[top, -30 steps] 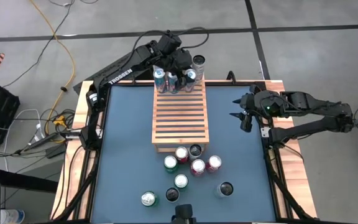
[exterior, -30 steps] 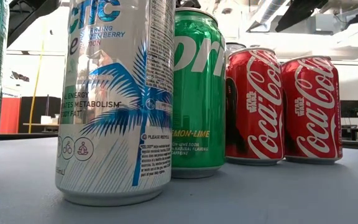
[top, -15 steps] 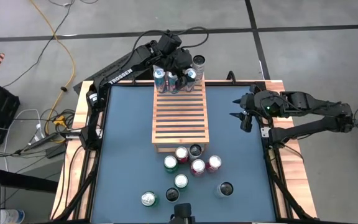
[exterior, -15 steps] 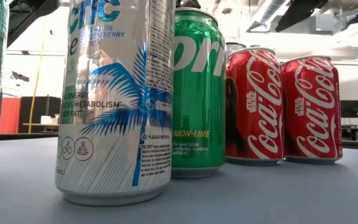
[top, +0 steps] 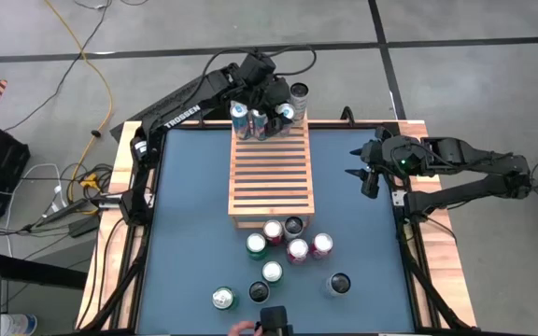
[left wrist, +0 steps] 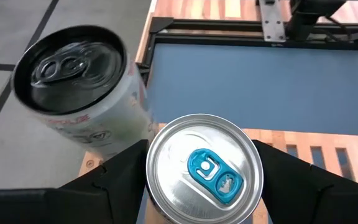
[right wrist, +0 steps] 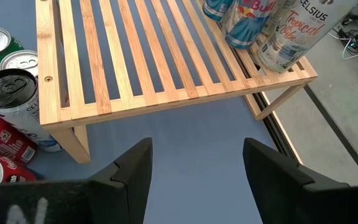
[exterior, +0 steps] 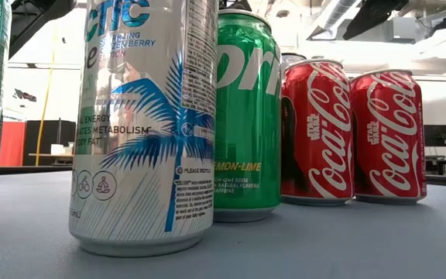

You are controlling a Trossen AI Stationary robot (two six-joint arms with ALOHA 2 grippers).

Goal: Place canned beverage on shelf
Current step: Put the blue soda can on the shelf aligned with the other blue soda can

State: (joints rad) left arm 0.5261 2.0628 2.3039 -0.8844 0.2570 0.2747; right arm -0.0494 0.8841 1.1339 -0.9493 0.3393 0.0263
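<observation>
The light-brown slatted shelf (top: 271, 173) stands on the blue table. At its far end stand four cans (top: 240, 114) (top: 259, 120). A dark-topped Celsius can (top: 298, 91) stands at the far right corner, also shown in the right wrist view (right wrist: 294, 31). My left gripper (left wrist: 204, 186) reaches over the far end and is shut on a silver can with a blue tab (left wrist: 204, 168) next to the Celsius can (left wrist: 73, 93). My right gripper (right wrist: 197, 180) is open and empty, hovering by the table's right edge (top: 361, 173). My left gripper pinches the blue-tab can between its two fingers, one on each side of the can's wall just below the top rim (left wrist: 151, 177). The fingers come from the far side, slanting down. The can is upright; in the right wrist view its bottom (right wrist: 244, 42) seems to stand on the slats.
Several cans stand on the table between the shelf's near end and the near edge (top: 288, 247), among them a white Celsius can (exterior: 142, 124), a green Sprite can (exterior: 246, 116) and two red Coca-Cola cans (exterior: 351, 132). A bit of a person's hand (top: 241, 329) shows at the near edge.
A bit of a person's hand has come into the high view at the table's near edge. The arms and the cans have kept still.
</observation>
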